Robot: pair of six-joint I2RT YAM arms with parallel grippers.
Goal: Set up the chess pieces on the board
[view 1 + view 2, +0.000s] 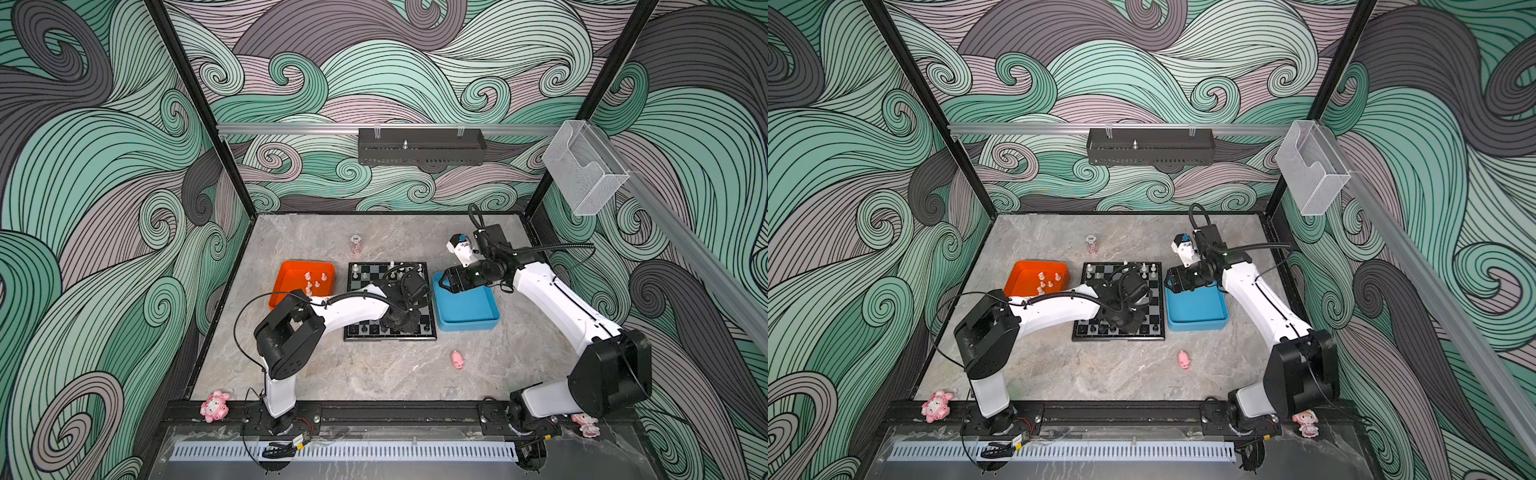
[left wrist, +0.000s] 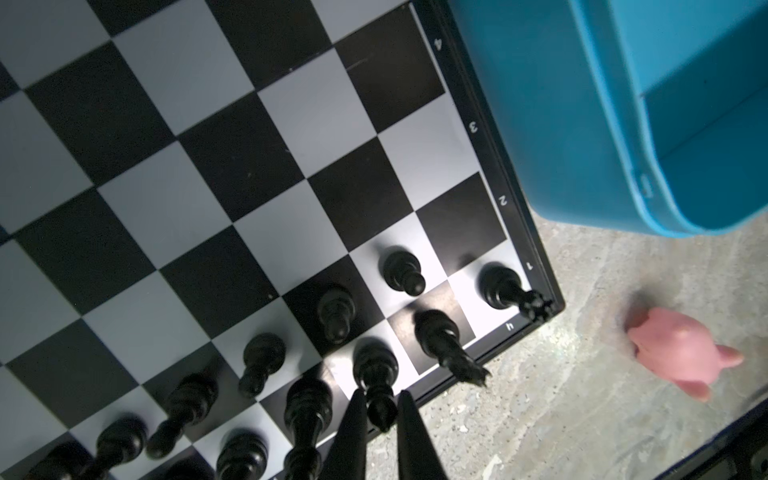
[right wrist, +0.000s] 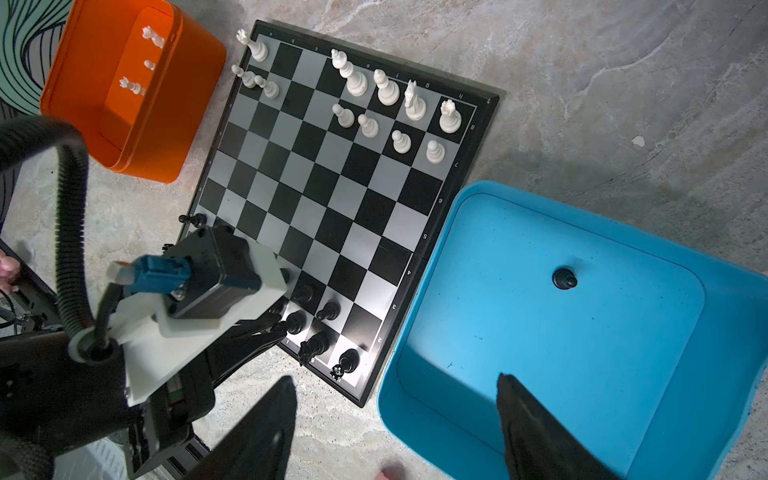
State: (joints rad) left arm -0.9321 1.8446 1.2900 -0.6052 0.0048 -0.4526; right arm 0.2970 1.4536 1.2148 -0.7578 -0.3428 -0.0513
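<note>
The board lies between two trays, and in both top views my left arm reaches over its near side. Black chess pieces fill its near right corner. White ones stand along the far rows. In the left wrist view my left gripper is shut on the head of a black piece that stands on a light back-row square. My right gripper hangs open over the blue tray's corner. One black pawn lies in that tray.
The orange tray left of the board holds several white pieces. The blue tray touches the board's right edge. A pink pig lies on the table in front of it. A small clear jar stands behind the board.
</note>
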